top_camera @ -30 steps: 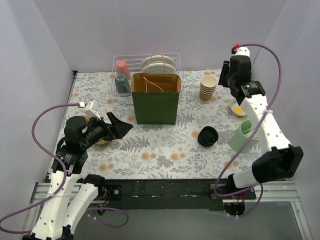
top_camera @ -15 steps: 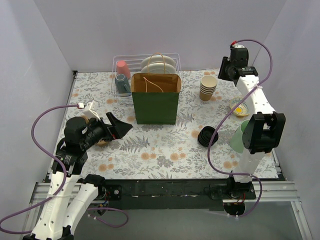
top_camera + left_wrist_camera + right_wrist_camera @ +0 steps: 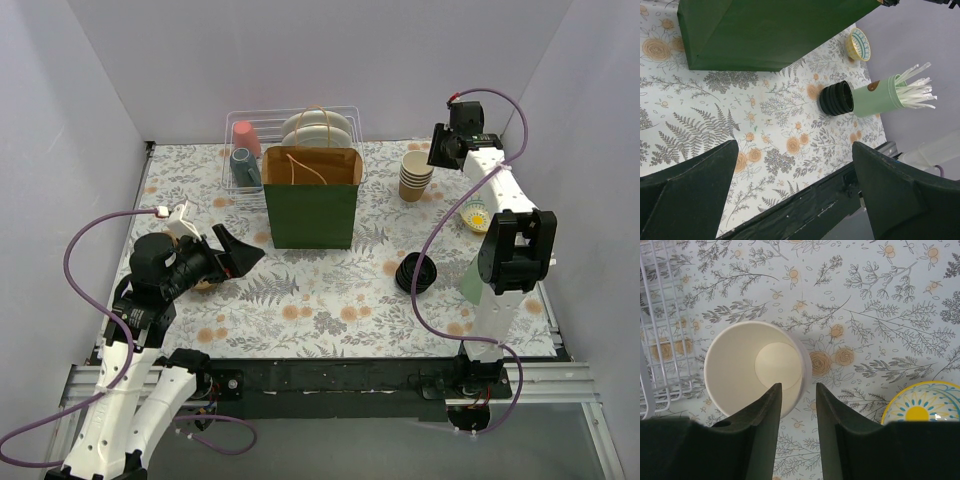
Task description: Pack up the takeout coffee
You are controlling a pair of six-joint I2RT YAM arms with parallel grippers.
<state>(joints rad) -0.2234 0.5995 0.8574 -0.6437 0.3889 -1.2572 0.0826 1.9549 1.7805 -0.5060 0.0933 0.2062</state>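
Observation:
No lidded kraft cup shows in any view; the takeout coffee is hidden or out of view. A green paper bag (image 3: pixel 312 197) stands open at the middle back; it also shows in the left wrist view (image 3: pixel 765 35). A stack of lidless tan cups (image 3: pixel 417 175) stands to its right. My right gripper (image 3: pixel 442 150) hovers over that stack (image 3: pixel 755 367), slightly open and empty (image 3: pixel 797 390), with the cup's right rim between its fingers (image 3: pixel 762 430). My left gripper (image 3: pixel 240 255) is wide open and empty (image 3: pixel 794 145) above the mat at the left.
A stack of black lids (image 3: pixel 415 272) lies right of centre, next to a green holder of white sticks (image 3: pixel 485 275). A yellow bowl (image 3: pixel 477 215) sits at the right. A wire rack (image 3: pixel 290 140) with cups and plates stands behind the bag.
My right gripper has moved a little to the left, from just right of the stack of lidless cups to over it. The left arm has not moved.

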